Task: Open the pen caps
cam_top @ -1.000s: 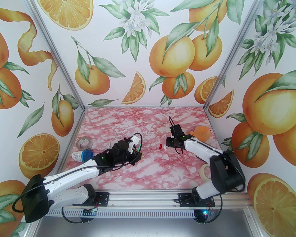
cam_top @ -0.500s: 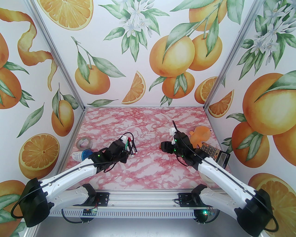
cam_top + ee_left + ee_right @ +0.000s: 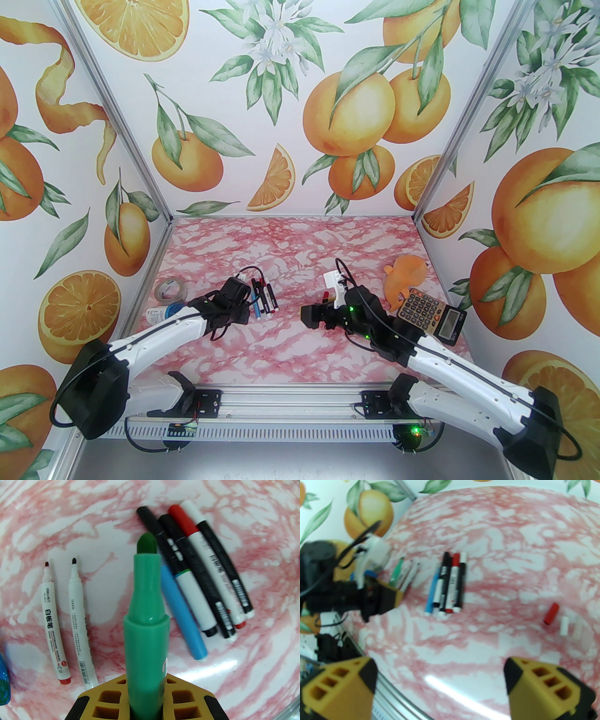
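Middle: lying bare between pens and pen caps.
Right: being crowded by calculator.
Left: being blocked by tape roll.

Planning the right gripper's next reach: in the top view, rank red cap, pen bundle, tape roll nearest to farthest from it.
1. Red cap, just beyond the right gripper.
2. Pen bundle, to its left.
3. Tape roll, far left.

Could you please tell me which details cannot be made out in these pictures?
- Left wrist view: rear end of the green plastic marker pen, hidden inside the shut left claw.
- Left wrist view: a blue rounded object, cut off by the left edge.
- Right wrist view: a pale smear beside the short white plastic cap, too blurred to identify.
- Top view: print on the cluster of marker pens, too small.
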Robot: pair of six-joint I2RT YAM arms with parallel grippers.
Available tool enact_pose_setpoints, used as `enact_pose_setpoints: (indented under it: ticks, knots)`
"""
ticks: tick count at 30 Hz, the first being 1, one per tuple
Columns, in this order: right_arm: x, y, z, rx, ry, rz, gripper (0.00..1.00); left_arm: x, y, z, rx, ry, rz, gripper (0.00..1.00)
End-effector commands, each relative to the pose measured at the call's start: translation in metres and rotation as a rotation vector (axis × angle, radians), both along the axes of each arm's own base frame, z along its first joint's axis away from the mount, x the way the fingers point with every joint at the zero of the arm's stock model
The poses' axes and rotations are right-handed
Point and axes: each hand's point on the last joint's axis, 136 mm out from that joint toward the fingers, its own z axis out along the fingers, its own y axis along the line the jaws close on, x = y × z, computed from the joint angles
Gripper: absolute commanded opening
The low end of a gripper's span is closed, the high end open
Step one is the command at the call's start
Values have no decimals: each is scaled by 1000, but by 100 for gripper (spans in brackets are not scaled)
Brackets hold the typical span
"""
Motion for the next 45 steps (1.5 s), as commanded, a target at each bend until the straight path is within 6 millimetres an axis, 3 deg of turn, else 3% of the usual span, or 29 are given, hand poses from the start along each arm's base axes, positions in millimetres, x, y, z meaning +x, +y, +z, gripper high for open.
enact_pose_setpoints:
  ticks: [1,9,14,21,34,45]
  knots:
    - [3,12,7,0,-53,-19,100,12,-4,0,-8,-6,-11,6]
    - [-5,41,6,-57,-82,27,100,22,0,-19,50,51,16,7]
    - [-6,49,3,-68,-82,40,100,26,3,-25,81,61,31,8]
    - [-7,47,1,-78,-78,36,100,31,14,-25,152,53,63,9]
    - [-5,49,0,-83,-74,33,100,23,15,-32,149,106,80,10]
    - [-4,51,-1,-90,-72,35,100,18,18,-40,172,140,88,18]
